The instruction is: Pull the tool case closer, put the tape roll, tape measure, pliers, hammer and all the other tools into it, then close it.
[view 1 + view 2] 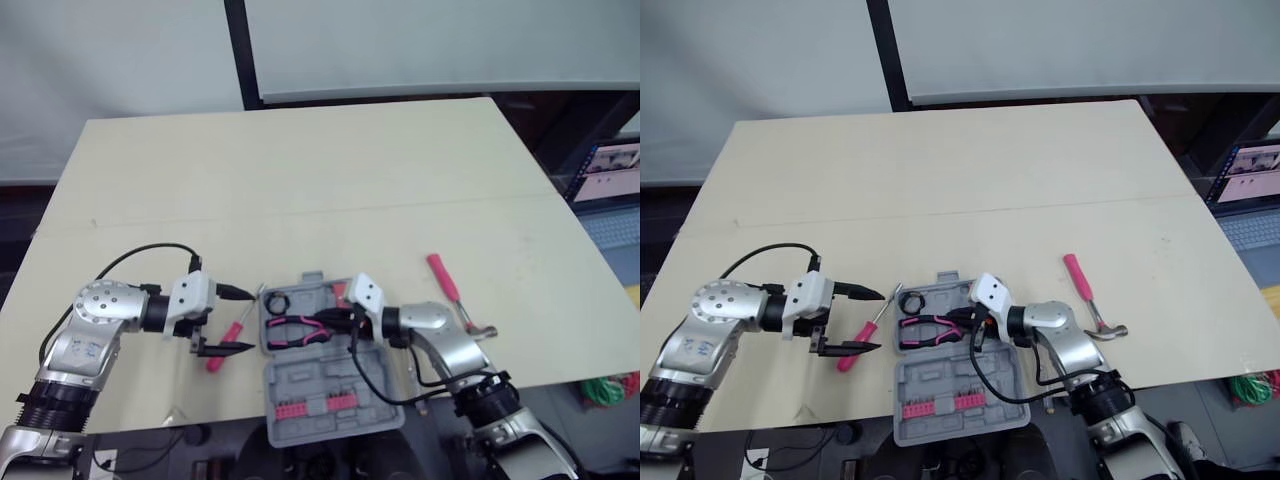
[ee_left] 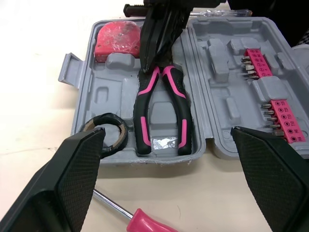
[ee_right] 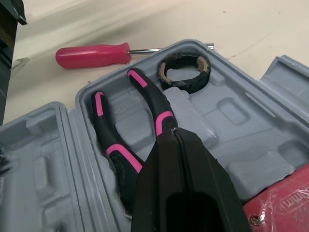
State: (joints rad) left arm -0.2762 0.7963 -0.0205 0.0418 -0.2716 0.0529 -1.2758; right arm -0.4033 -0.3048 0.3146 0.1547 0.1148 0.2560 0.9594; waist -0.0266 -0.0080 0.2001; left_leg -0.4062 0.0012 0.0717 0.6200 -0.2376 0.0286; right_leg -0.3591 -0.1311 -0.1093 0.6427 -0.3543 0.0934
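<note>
Seating pink-handled black pliers (image 2: 145, 113) into the grey plastic tool case (image 2: 111, 92), right gripper (image 3: 175, 133) presses on them; left gripper (image 1: 250, 320) hovers, fingers apart.

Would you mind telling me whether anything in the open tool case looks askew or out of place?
The black tape roll looks askew: it sits tilted in a corner of the grey plastic tool case, one edge riding up by the rim rather than flat. It might hinder closing.

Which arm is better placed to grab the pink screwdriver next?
Left, probably. Its open left gripper hangs right by the screwdriver, left of the tool case; the right gripper is shut and pressing on the pliers inside the case.
</note>
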